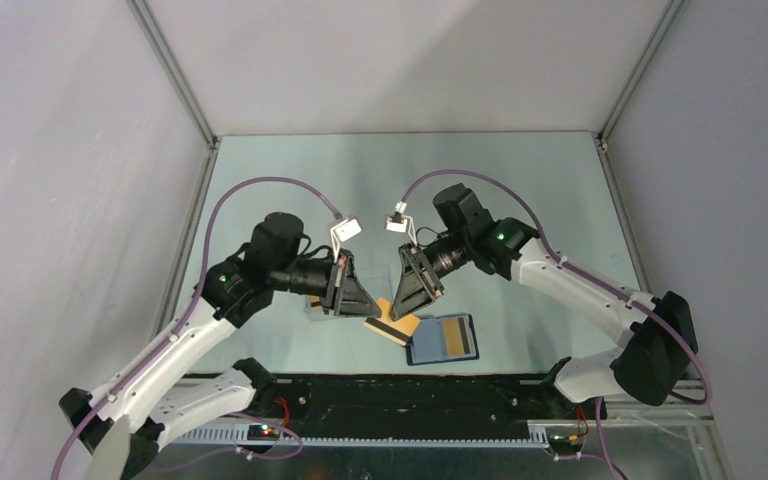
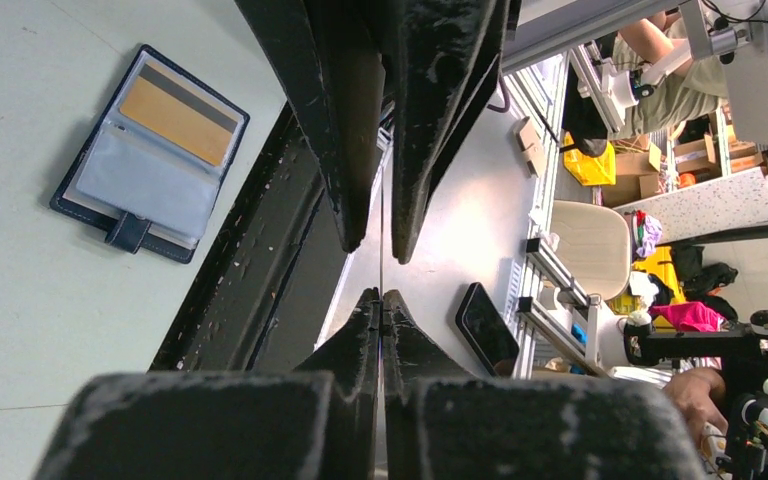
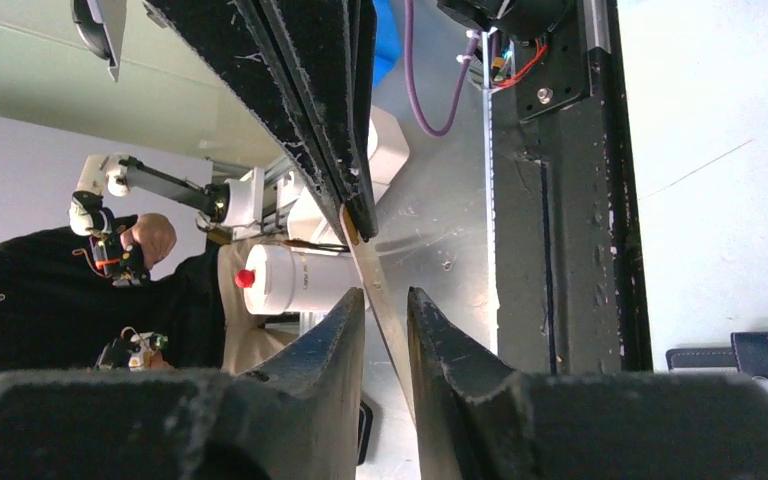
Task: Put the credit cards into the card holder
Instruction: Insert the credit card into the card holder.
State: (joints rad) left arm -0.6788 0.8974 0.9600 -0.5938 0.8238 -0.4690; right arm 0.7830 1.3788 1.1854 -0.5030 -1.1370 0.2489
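Gold card (image 1: 397, 326) betw. both grippers' fingers; no legible txt.

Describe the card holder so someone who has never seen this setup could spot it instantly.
Start at the black rail along the table's near edge. Just beyond it, right of centre, lies the card holder, a dark navy wallet opened flat. Unlike the loose gold-tan card held beside it, it shows pale blue slots with one card already tucked in.
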